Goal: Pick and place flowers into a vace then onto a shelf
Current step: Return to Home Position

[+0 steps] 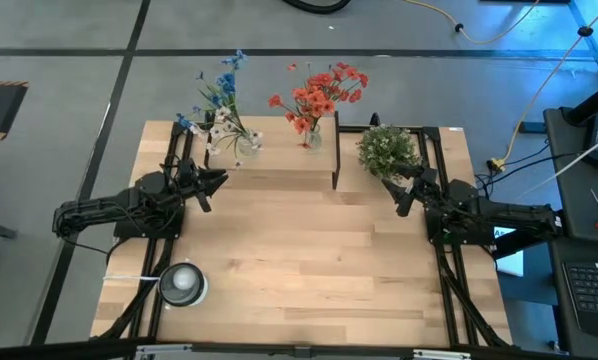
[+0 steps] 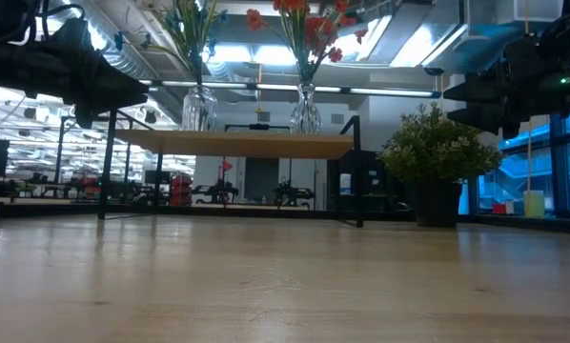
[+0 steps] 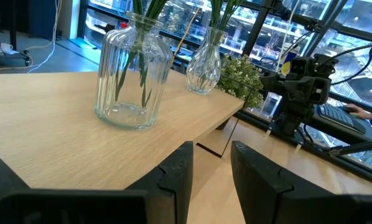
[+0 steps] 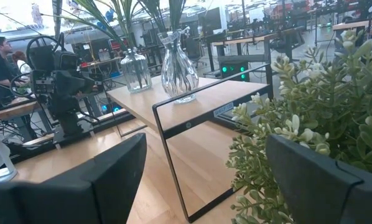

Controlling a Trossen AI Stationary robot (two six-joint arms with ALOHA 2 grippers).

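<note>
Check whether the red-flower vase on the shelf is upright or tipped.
Upright: the red-flower vase stands straight on the shelf, its base flat on the board.

high: looking straight down on whole table (image 1: pixel 299 270) | low: peering level toward the far shelf (image 2: pixel 237 143) | wrists: both facing that shelf, close, from left and right

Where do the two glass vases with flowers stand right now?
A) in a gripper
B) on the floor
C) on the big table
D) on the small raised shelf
D: the ribbed vase and the slimmer vase both stand on the wooden top of the shelf.
</note>
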